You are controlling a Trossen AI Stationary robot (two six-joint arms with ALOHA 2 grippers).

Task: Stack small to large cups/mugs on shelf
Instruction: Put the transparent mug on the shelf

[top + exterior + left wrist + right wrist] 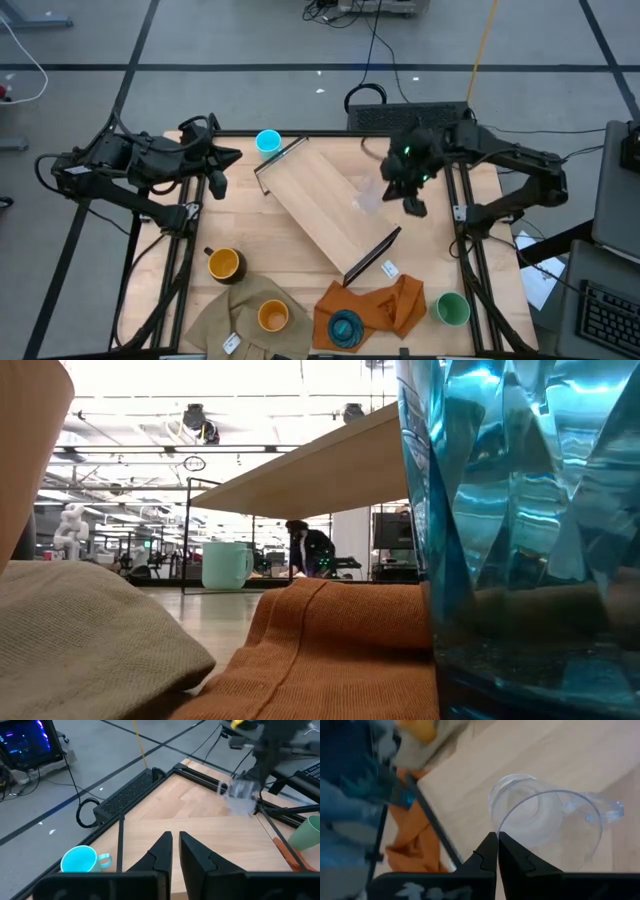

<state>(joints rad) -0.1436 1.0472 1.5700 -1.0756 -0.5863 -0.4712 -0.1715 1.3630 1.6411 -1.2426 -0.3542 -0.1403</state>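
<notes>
R gripper pinched shut on clear plastic tumbler rim, above light-wood shelf plank. L gripper closed, empty, parked. Nothing stacked yet; five cups left.

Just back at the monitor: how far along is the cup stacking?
Nothing is stacked yet. The right claw is shut on the clear tumbler's rim over the shelf. The blue mug, dark mug, orange cup, teal cup and green cup wait around it.
</notes>
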